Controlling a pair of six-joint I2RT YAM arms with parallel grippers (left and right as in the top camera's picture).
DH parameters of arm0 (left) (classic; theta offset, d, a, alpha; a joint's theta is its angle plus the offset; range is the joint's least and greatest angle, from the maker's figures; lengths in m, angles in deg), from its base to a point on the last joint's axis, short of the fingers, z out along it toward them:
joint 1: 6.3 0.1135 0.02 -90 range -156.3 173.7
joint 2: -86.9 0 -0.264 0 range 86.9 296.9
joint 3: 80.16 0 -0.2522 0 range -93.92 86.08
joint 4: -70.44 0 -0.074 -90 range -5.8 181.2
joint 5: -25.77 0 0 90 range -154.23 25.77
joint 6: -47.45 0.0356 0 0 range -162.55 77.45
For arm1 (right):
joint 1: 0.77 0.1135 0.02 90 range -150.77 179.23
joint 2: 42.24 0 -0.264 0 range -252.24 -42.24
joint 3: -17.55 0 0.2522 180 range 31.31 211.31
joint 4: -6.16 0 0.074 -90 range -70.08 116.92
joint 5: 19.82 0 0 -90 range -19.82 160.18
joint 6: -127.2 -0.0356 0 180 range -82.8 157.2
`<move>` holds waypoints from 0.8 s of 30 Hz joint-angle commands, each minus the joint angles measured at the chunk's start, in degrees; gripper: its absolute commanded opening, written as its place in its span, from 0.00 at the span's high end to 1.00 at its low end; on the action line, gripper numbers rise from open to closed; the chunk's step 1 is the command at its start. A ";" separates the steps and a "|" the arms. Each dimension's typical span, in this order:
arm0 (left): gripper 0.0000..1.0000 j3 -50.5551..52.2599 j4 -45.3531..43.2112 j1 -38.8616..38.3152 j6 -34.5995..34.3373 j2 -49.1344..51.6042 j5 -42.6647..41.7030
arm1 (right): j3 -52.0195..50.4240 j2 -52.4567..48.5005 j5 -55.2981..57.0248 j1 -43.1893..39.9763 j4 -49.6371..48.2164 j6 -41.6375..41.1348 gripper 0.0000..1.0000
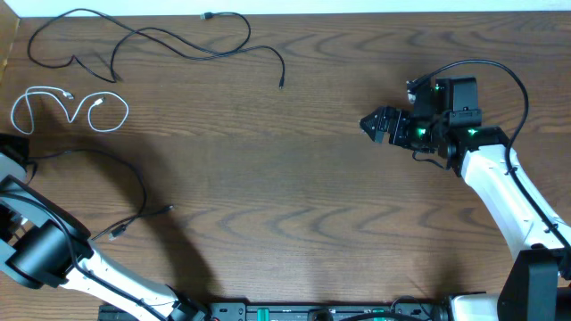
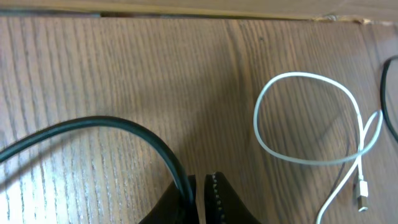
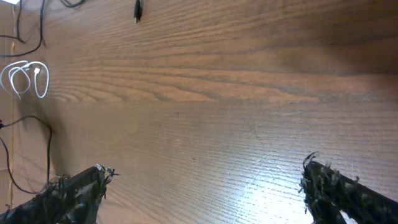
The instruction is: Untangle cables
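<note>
Wood-grain table (image 2: 93, 62), looped white cable (image 2: 305, 74), arched black cable (image 2: 124, 124)

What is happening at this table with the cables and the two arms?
Two robot arms are working on separating cables. The left gripper is shut on the lower black cable, near the left edge of the table. The white cable and the upper black cable lie loose on the wood, and none seems to cross another. The right gripper is open over bare wood on the right and holds nothing.
</note>
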 commanded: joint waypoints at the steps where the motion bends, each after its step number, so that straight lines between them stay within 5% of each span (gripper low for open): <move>1: 0.84 -0.52 0.57 0.81 0.79 0.72 3.28 | 0.35 0.07 -0.44 0.37 0.44 -0.72 0.01; 6: 0.66 -0.57 0.74 2.36 0.76 -0.37 3.23 | 0.35 0.07 -0.44 0.37 0.48 -0.70 0.01; 9: 0.35 -0.57 0.74 3.23 0.74 -1.81 3.02 | 0.35 0.07 -0.44 0.35 0.50 -0.70 0.01; 15: 0.28 -0.57 1.05 3.50 -0.13 -9.49 0.66 | 0.37 0.07 -0.44 0.37 0.50 -0.70 0.01; 19: 0.12 -0.57 3.76 3.50 -0.98 -18.49 -16.74 | 0.35 0.07 -0.42 0.35 0.46 -0.70 0.01; 24: 0.04 -0.57 16.74 2.84 -0.96 -28.72 -44.00 | 0.37 0.81 -2.12 -1.07 0.72 -1.11 0.01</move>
